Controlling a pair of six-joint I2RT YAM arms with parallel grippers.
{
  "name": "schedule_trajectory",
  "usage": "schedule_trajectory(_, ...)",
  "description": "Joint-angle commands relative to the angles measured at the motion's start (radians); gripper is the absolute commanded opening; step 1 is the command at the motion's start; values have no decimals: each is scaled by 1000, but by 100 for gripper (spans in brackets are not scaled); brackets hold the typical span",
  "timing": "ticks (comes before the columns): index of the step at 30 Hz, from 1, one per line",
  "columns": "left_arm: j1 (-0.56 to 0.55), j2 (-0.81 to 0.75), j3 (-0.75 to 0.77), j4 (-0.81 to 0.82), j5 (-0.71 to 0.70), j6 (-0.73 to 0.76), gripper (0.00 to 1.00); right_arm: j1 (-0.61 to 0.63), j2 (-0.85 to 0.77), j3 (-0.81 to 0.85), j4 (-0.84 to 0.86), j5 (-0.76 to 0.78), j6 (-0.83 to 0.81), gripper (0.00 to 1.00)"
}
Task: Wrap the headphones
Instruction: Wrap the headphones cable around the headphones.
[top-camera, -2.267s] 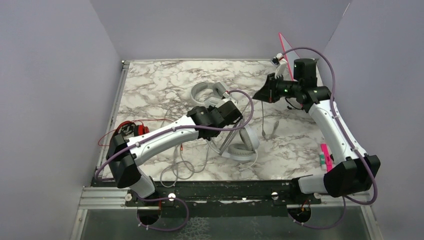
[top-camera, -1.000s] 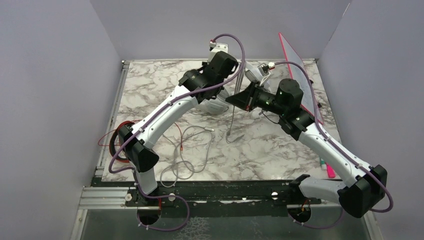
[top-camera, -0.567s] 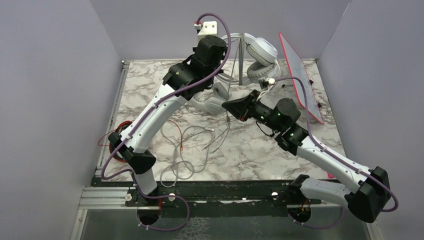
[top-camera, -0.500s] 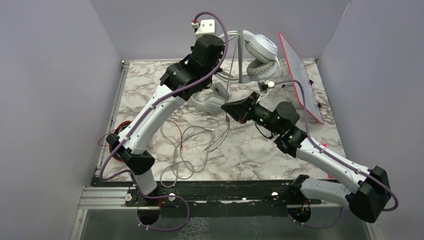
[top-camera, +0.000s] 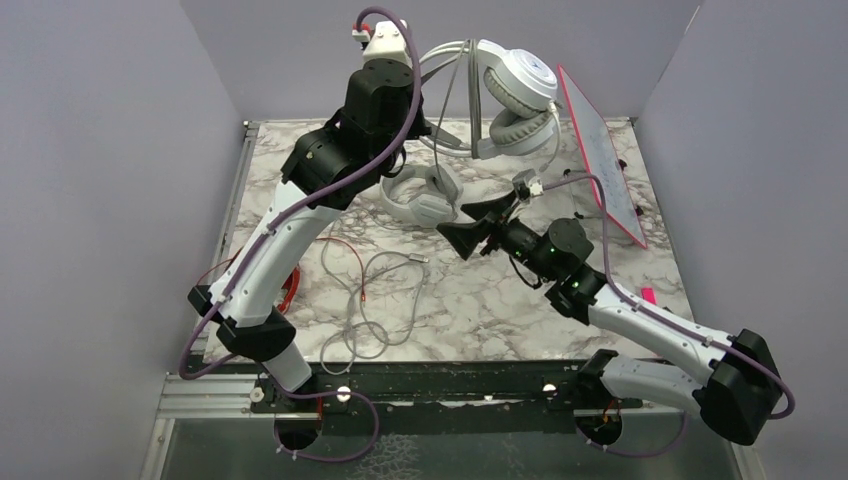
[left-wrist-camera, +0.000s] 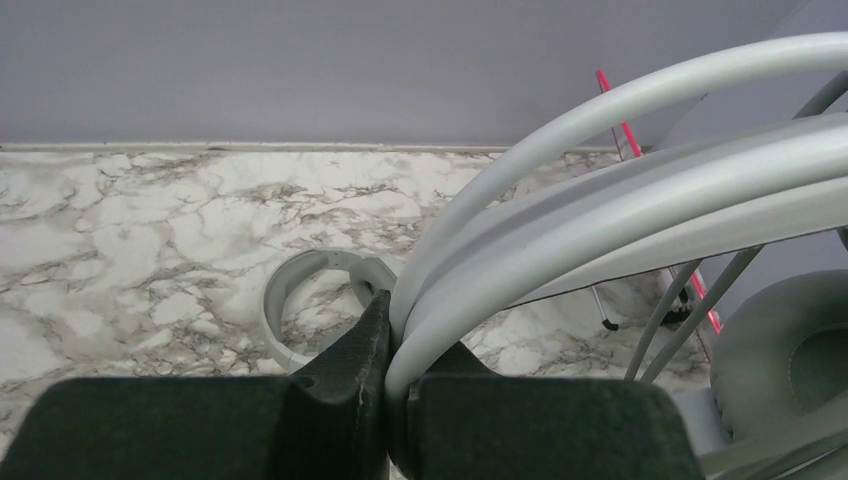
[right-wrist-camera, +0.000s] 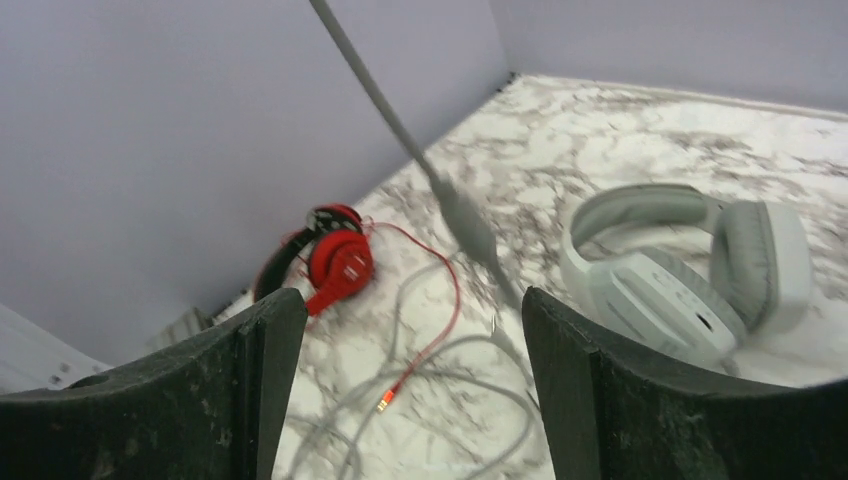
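Right wrist view: the right gripper (right-wrist-camera: 410, 310) gapes wide, the cable (right-wrist-camera: 455, 215) dangling steeply just ahead between its jaws. High above, the left gripper (left-wrist-camera: 390, 340) clamps the white-silver headset (top-camera: 515, 95).

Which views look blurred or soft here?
Right wrist: the dangling grey cable smears inside the open right pincer; the red headphones look blurred too. Left wrist: the white-silver headset, clamped in the left pincer, looms close and soft-edged. Top external: even light, crisp.
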Motion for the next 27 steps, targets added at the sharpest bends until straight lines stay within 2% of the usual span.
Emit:
schedule_trajectory(1,-2,-68,45,110,29,-19,0,5,-35,-88,-18,58,-108,87)
schedule_trajectory(5,-2,-70,51,109,21,-11,0,-1,-57,-135,9,33,-129,93)
schedule_trajectory(8,-2,-70,60,103,25,-6,0,-58,-16,-161,94,-117,-113,99)
schedule_trajectory(13,-2,-72,63,99,37,-12,0,-92,105,-141,266,-240,-149,99)
schedule_trajectory(17,-2,-74,66,100,57,-24,0,-92,213,-86,358,-313,-129,95)
schedule_trajectory(23,-1,-89,57,99,73,-34,0,-91,351,-96,574,-278,-63,81)
schedule_trajectory(25,-2,-94,56,100,76,-33,0,-90,380,-80,605,-287,-50,66)
schedule_trajectory(27,-2,-99,58,99,73,-32,0,-91,399,-67,634,-306,-26,46)
